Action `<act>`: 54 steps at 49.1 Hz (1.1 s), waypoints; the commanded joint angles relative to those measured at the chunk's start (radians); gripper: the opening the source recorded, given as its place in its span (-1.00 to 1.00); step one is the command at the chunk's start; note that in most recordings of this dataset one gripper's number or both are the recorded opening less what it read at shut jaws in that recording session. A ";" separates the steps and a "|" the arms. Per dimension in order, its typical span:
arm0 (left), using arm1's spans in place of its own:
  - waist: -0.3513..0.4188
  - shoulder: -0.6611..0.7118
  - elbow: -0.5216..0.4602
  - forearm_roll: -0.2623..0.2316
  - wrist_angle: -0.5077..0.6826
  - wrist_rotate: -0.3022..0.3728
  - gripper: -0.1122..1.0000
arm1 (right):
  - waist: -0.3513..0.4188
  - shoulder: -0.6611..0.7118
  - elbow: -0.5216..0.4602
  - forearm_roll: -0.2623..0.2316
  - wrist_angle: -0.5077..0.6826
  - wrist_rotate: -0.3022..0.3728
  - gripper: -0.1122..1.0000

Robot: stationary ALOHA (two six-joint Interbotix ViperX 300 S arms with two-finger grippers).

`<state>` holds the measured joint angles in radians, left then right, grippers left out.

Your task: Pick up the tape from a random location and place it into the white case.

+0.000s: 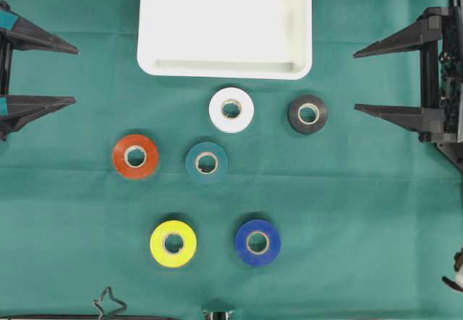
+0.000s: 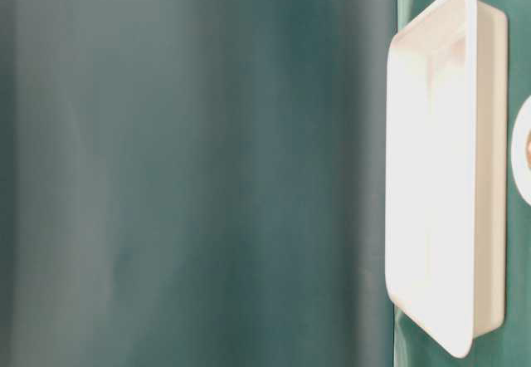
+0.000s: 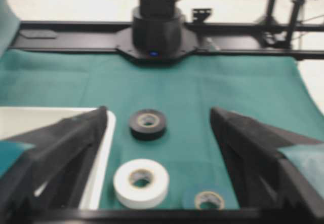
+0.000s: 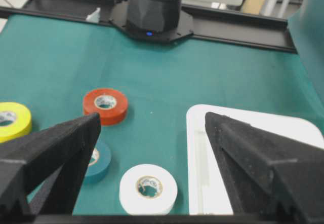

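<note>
Several tape rolls lie flat on the green cloth: white (image 1: 231, 109), black (image 1: 307, 114), orange (image 1: 135, 156), teal (image 1: 207, 163), yellow (image 1: 173, 243) and blue (image 1: 257, 242). The white case (image 1: 217, 16) sits at the back centre with nothing in it. My left gripper (image 1: 75, 74) hovers open at the left edge, far from every roll. My right gripper (image 1: 355, 81) is open at the right, nearest the black tape. Between the left jaws I see the black tape (image 3: 147, 123) and white tape (image 3: 141, 182). The right wrist view shows the white tape (image 4: 148, 188) beside the case rim (image 4: 195, 153).
The opposite arm's base (image 3: 154, 36) stands at the cloth's far edge in the left wrist view, and another base (image 4: 152, 11) in the right wrist view. A small bent metal piece (image 1: 108, 305) lies at the front edge. A black frame rail borders the cloth.
</note>
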<state>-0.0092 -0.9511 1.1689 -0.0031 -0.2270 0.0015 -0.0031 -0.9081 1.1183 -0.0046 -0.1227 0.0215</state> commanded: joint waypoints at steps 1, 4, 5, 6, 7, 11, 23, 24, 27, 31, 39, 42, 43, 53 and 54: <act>0.000 0.011 -0.023 -0.002 0.000 0.002 0.97 | 0.003 0.005 -0.026 -0.002 -0.003 0.000 0.87; 0.000 0.011 -0.023 -0.002 0.002 0.002 0.98 | 0.003 0.005 -0.026 -0.002 0.002 -0.002 0.87; 0.000 0.012 -0.023 -0.002 0.002 0.002 0.98 | 0.003 0.005 -0.026 -0.002 0.003 -0.002 0.87; 0.002 0.011 -0.023 -0.002 0.002 0.002 0.98 | 0.003 0.003 -0.028 -0.002 0.003 -0.002 0.87; 0.002 0.012 -0.025 -0.002 0.002 0.002 0.98 | 0.003 0.003 -0.026 -0.002 0.005 0.000 0.87; 0.002 0.011 -0.025 -0.002 0.002 0.002 0.98 | 0.003 0.003 -0.026 -0.002 0.005 0.000 0.87; 0.002 0.011 -0.025 -0.002 0.008 -0.002 0.98 | 0.003 0.005 -0.028 -0.003 0.005 -0.002 0.87; 0.002 0.011 -0.025 -0.002 0.009 -0.002 0.98 | 0.003 0.003 -0.028 -0.003 0.005 0.000 0.87; 0.002 0.011 -0.025 -0.002 0.014 -0.003 0.98 | 0.003 0.003 -0.026 -0.003 0.005 -0.002 0.87; 0.002 0.012 -0.025 -0.002 0.014 -0.003 0.98 | 0.003 0.003 -0.028 -0.003 0.005 -0.002 0.87; 0.002 0.051 -0.040 -0.002 -0.017 -0.003 0.98 | 0.003 0.006 -0.028 -0.003 0.003 -0.002 0.87; 0.002 0.083 -0.057 -0.002 -0.031 0.000 0.98 | 0.003 0.008 -0.028 -0.005 0.002 -0.002 0.87; 0.002 0.095 -0.064 -0.002 -0.034 0.002 0.98 | 0.003 0.008 -0.028 -0.006 0.002 -0.002 0.87; 0.003 0.238 -0.161 -0.002 -0.049 0.005 0.98 | 0.003 0.008 -0.028 -0.006 0.002 -0.002 0.87; 0.003 0.253 -0.173 -0.002 -0.049 0.005 0.98 | 0.003 0.008 -0.028 -0.006 0.002 -0.002 0.87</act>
<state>-0.0092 -0.7532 1.0600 -0.0031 -0.2608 0.0046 -0.0031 -0.9050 1.1183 -0.0092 -0.1150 0.0215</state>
